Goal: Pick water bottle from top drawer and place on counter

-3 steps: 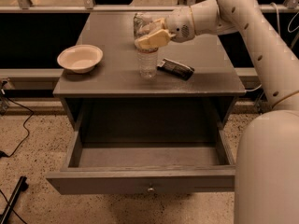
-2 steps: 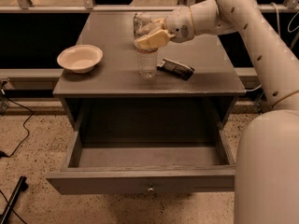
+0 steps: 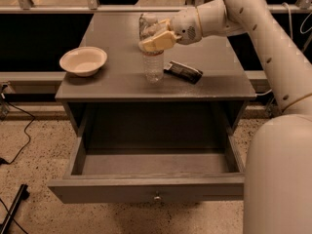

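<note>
1. Small clear ribbed plastic water bottle standing upright near the middle of the flat grey-painted wooden surface, base resting on it.
2. Cream-coloured two-finger pincer at the bottle's upper part, opening around it, with one finger crossing the front.
3. White jointed robot arm reaching in from the right edge.
4. Any label on the bottle too small to read.
5. Round cream bowl on the left of the surface, well apart from the bottle.
6. Flat dark rectangular packet lying at an angle just right of the bottle, its print not legible.
7. Wide shallow grey wooden top drawer pulled out below the surface, with a small round metal knob at the centre of its plain front.
</note>
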### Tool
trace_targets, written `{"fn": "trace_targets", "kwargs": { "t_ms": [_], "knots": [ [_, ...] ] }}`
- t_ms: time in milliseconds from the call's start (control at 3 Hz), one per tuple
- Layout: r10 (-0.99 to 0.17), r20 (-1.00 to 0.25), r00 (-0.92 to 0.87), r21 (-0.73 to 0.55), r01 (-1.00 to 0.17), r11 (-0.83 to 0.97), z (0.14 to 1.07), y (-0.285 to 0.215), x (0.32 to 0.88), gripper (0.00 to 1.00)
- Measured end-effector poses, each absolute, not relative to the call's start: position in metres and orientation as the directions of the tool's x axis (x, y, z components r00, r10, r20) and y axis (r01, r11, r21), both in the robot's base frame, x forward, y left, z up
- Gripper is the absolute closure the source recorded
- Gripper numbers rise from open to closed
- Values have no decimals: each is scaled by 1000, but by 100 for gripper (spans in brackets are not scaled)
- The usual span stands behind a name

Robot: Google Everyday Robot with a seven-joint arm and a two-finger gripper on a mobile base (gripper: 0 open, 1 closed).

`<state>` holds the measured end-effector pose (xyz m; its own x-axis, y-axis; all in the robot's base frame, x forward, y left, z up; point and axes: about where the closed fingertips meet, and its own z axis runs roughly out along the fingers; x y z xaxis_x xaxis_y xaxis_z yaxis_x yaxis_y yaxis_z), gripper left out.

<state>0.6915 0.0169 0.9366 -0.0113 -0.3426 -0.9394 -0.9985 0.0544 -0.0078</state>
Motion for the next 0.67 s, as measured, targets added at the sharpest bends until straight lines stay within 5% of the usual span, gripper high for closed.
{"fn": "trace_targets", "kwargs": {
  "t_ms": [333, 667],
  "knots": [
    [-343, -939, -11, -8, -998, 54, 937, 17, 691, 11],
    [-342, -940, -12, -6, -999, 51, 936, 20, 691, 0]
  ]
}}
